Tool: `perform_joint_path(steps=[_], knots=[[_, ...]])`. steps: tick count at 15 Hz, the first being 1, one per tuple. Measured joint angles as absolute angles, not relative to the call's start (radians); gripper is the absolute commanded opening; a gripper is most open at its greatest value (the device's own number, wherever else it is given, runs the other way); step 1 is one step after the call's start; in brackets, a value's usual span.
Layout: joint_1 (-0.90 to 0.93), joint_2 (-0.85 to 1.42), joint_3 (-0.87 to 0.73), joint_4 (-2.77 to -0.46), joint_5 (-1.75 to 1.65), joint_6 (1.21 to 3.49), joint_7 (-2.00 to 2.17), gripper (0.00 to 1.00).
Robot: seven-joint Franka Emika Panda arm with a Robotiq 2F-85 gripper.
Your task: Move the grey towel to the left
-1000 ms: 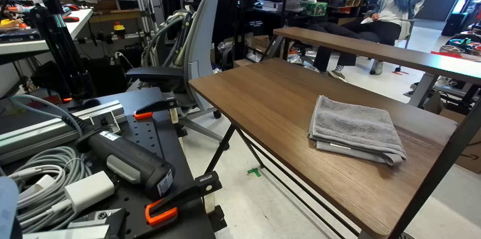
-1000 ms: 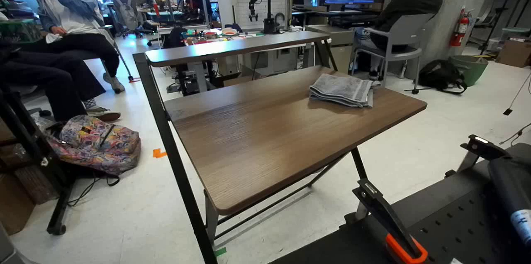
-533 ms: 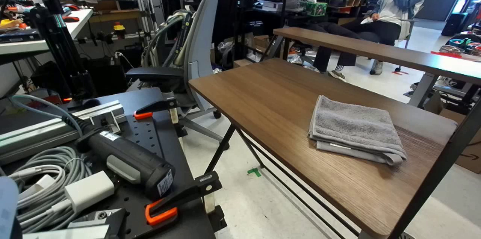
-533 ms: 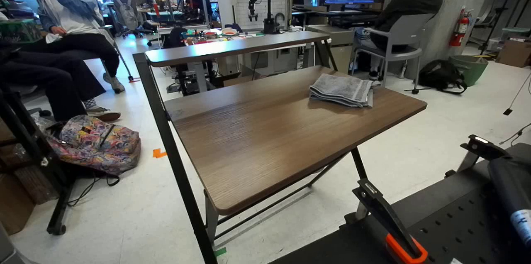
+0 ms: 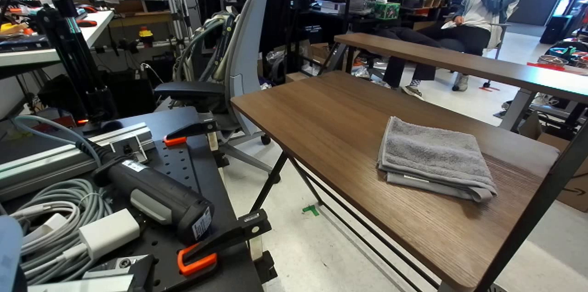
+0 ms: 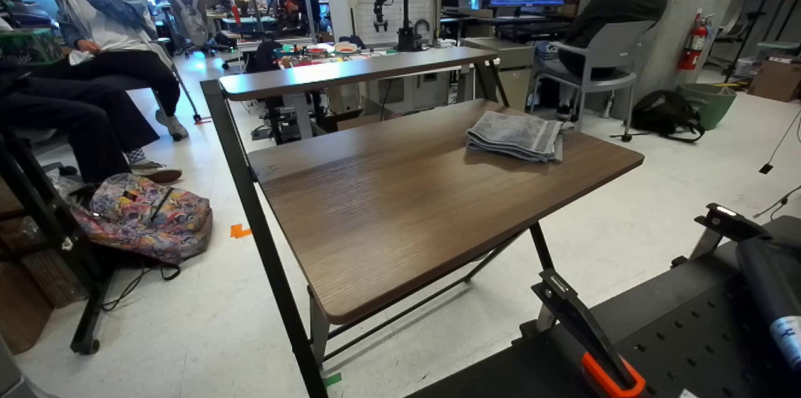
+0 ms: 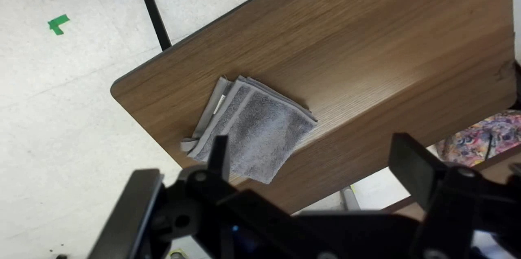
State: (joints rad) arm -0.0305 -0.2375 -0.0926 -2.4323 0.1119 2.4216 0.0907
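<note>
Wrist view: table (image 7: 386,47), brown, wood-grained. Grey towel (image 7: 264,124), one, folded in layers, lies on the table near a short edge, white label (image 7: 219,104) showing on one side. Gripper (image 7: 309,145), one: its fingers (image 7: 415,169) stand spread wide apart, released; one finger covers part of the towel from this angle. Green tape mark (image 7: 57,23), on the floor (image 7: 101,137) beyond the table's long edge.

In an exterior view: raised shelf (image 5: 441,56), brown, runs along the table's far side, above its top. Black bench (image 5: 204,159), apart from the table, bears coiled cable (image 5: 85,191) and two orange-tipped clamps (image 5: 229,238).

In an exterior view: patterned backpack (image 6: 150,216), on the floor beside the table, at the end away from the towel. Seated person (image 6: 613,16), dark top, beyond the table's towel end.
</note>
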Motion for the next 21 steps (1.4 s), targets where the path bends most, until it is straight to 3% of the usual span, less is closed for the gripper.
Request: perform_joint_path(steps=[10, 21], knots=[[-0.031, 0.341, -0.084, -1.996, 0.126, 2.456, 0.522, 1.00], [-0.038, 0.727, -0.114, -1.573, 0.188, 2.274, 0.785, 1.00]])
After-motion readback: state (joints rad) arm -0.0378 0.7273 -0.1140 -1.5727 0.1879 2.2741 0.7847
